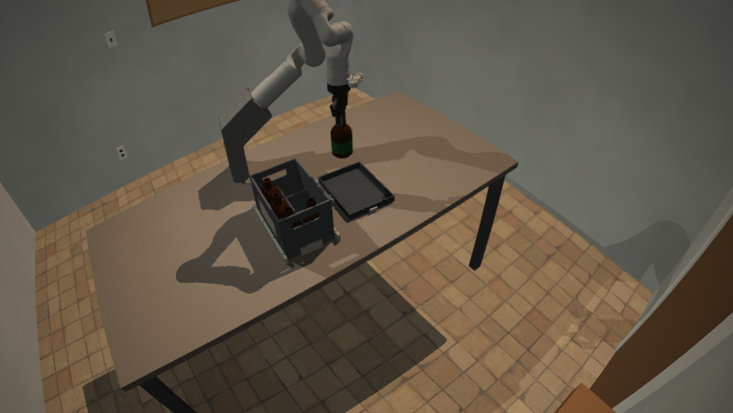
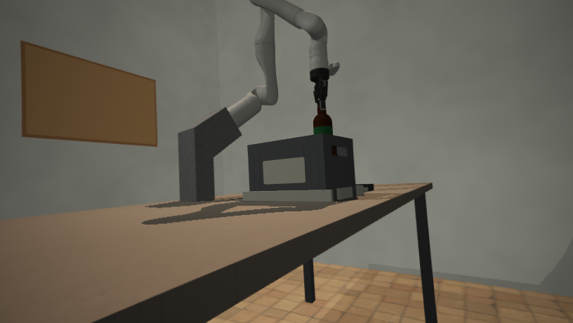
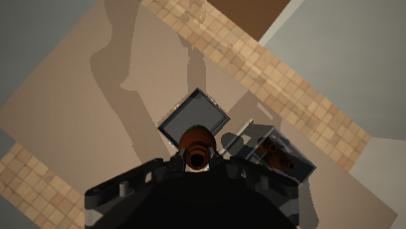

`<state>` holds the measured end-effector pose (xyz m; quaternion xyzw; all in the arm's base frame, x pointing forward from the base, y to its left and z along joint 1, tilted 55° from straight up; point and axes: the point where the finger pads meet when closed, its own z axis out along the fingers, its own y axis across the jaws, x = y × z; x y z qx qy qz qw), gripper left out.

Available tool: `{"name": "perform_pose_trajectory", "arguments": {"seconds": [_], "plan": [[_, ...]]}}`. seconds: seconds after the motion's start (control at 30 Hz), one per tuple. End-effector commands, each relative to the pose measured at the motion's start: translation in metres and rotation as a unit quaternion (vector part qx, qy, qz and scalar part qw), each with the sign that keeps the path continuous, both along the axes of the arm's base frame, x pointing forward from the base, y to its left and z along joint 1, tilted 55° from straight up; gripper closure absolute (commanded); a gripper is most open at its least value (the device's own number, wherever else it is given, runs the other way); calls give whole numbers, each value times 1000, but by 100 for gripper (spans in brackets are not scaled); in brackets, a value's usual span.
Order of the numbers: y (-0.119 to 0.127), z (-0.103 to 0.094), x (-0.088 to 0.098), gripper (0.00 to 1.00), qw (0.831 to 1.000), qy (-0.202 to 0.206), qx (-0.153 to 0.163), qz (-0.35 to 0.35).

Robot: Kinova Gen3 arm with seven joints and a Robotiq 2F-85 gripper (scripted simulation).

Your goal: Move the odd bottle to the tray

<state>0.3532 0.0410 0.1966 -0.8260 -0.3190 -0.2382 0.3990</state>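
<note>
My gripper (image 1: 338, 113) is shut on the neck of a brown bottle (image 1: 341, 138) with a green label and holds it upright in the air. The bottle hangs above the far edge of the dark tray (image 1: 356, 190), which lies on the table right of the crate (image 1: 294, 212). In the wrist view the bottle's mouth (image 3: 196, 157) sits between my fingers, with the tray (image 3: 195, 120) below it and the crate (image 3: 274, 151) to the right. Several brown bottles (image 1: 277, 199) stand in the crate. In the exterior view the held bottle (image 2: 321, 122) shows above the crate (image 2: 301, 166).
The grey robot base (image 1: 241, 137) stands behind the crate. The crate sits on a light slab (image 2: 288, 195). The table's right edge (image 1: 505, 171) is beyond the tray.
</note>
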Motion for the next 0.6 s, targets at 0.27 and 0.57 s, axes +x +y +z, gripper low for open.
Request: {"name": "perform_pose_trajectory", "arguments": {"seconds": [0.27, 0.57], "plan": [[10, 15, 4, 100, 1000, -1, -3, 1], [15, 22, 5, 100, 1000, -1, -3, 1]]}}
